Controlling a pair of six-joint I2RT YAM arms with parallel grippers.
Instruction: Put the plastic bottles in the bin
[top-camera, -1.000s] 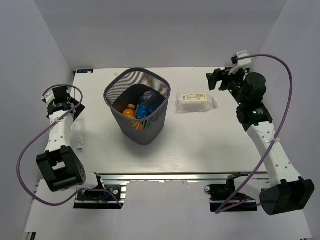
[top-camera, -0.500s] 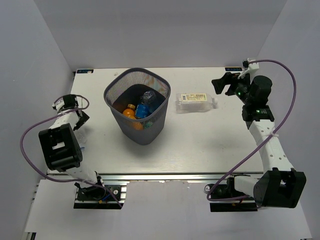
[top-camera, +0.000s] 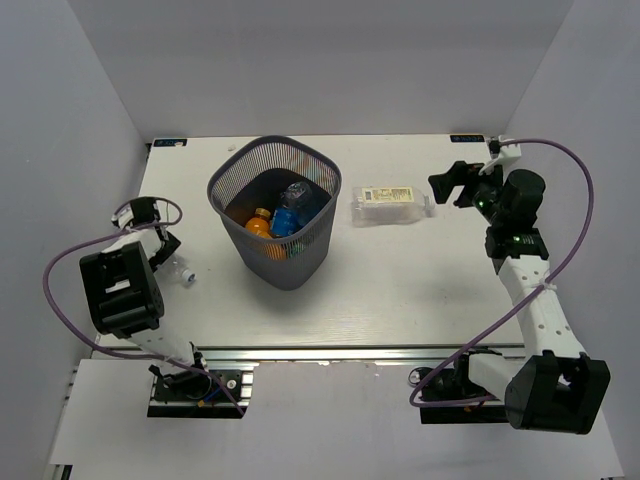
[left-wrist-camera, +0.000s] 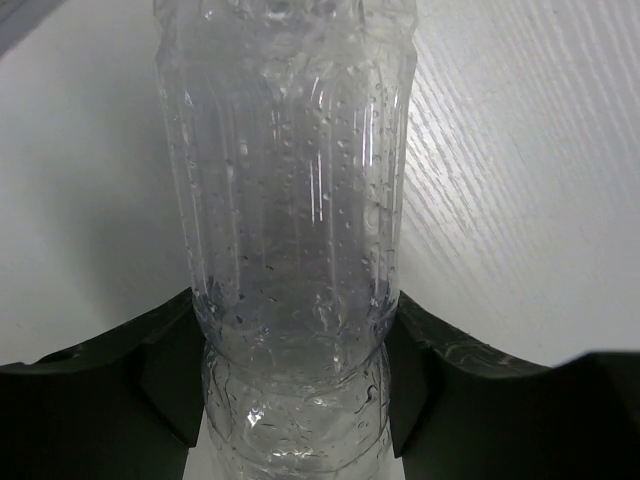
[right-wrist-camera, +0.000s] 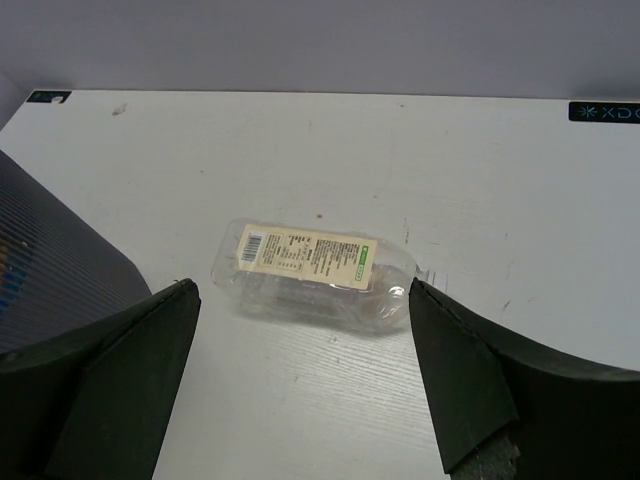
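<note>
Both arms have swung since 1 second back, and my left gripper now pinches the clear bottle lying on the table left of the bin. I should squeeze gently, lift straight, clear the rim, then release. My right gripper stands spread before the white-labelled bottle.

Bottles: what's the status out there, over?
Left tool gripping clear bottle. Right tool open, facing white-labelled bottle, lying flat. Several bottles in bin. Nothing seen in the way.
</note>
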